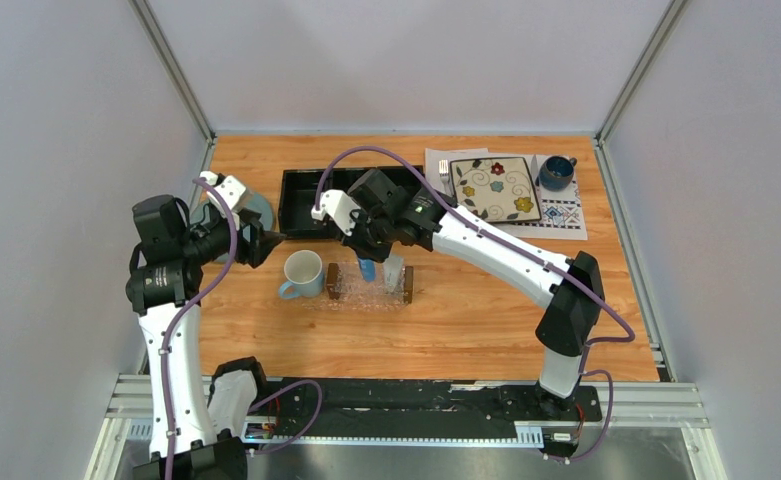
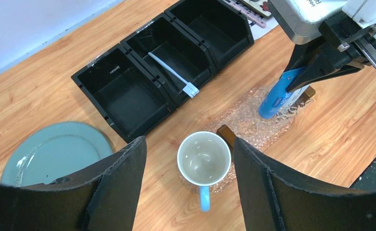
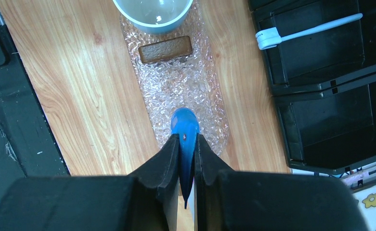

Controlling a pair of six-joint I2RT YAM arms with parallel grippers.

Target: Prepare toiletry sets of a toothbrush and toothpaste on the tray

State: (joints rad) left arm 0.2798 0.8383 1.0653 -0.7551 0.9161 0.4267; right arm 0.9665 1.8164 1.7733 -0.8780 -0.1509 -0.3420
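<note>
wood table (image 1: 486, 320), right tool's (image 3: 187, 139) blue tube (image 2: 283, 88), label (image 2: 275, 102) illegible

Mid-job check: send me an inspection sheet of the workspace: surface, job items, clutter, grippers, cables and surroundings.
Surface: wooden table; no spill seen.
Job's things: tray next to the mug; toothbrush lying in the middle compartment of the organizer; blue toothpaste tube held upright over the tray, contact unclear.
Clutter: mug, teal plate, floral plate, dark cup, black organizer.
Grippers: left gripper open, empty; right gripper shut on the toothpaste tube.
Cables: purple cable along each arm; no snag seen.
Surroundings: pale walls, metal frame posts; nothing else seen.
</note>
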